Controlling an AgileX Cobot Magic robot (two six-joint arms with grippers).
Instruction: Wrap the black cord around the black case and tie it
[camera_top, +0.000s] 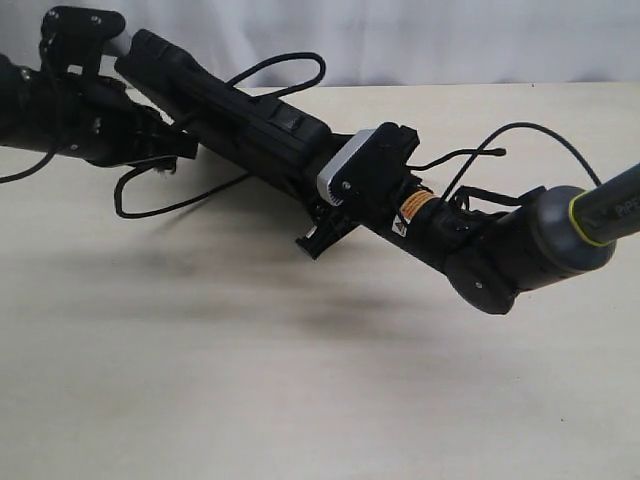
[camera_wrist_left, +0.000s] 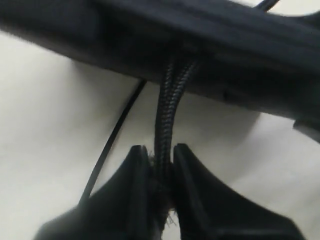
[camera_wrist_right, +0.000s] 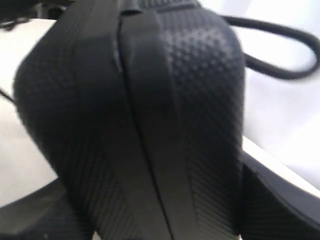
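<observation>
Right hand (camera_top: 335, 215) gripping black case (camera_top: 225, 105) end

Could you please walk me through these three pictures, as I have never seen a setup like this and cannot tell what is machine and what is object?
You are looking at a robot with two arms, each ending in a pincer. The wide picture is from a camera off to the side; the two close-ups come from cameras on each wrist.

In the wide picture, the right pincer grips one end of the black case, a flat plastic toolbox, holding it tilted above the pale table. Its own wrist camera is filled by the case's textured edge.

The left pincer reaches in beside the other end. Its wrist picture shows its fingers closed on the black cord, a braided rope that runs up to the case. Loose loops of cord trail around the case, one resting on the table.
</observation>
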